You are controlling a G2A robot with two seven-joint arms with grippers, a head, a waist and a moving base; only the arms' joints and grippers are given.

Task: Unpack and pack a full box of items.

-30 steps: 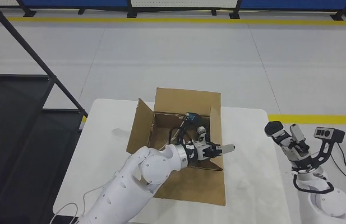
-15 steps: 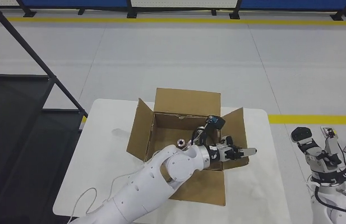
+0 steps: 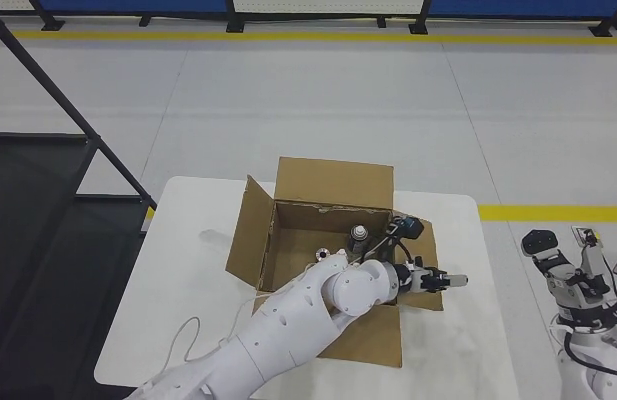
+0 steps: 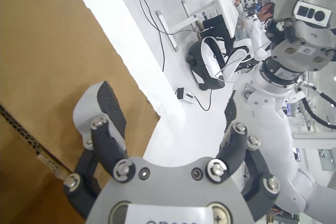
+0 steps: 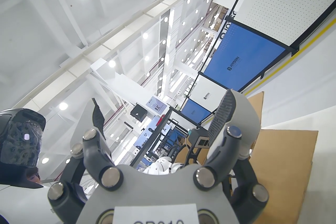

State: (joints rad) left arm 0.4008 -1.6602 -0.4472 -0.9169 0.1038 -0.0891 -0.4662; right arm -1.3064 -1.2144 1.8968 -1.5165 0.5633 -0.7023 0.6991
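The left pincer (image 3: 454, 280), released and empty, has swung out of the box (image 3: 333, 182) at the middle of the surface (image 3: 188, 260) and pushed its right flap (image 4: 52, 51) outward, clearing the way for unpacking. The right pincer (image 5: 162, 101), also released, has pulled back beyond the right edge.

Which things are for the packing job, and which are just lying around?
For the job: cardboard box, small item inside it, left gripper with open jaws by the box's side flap.
Just lying about: black rack, headset-like thing, power adapter.
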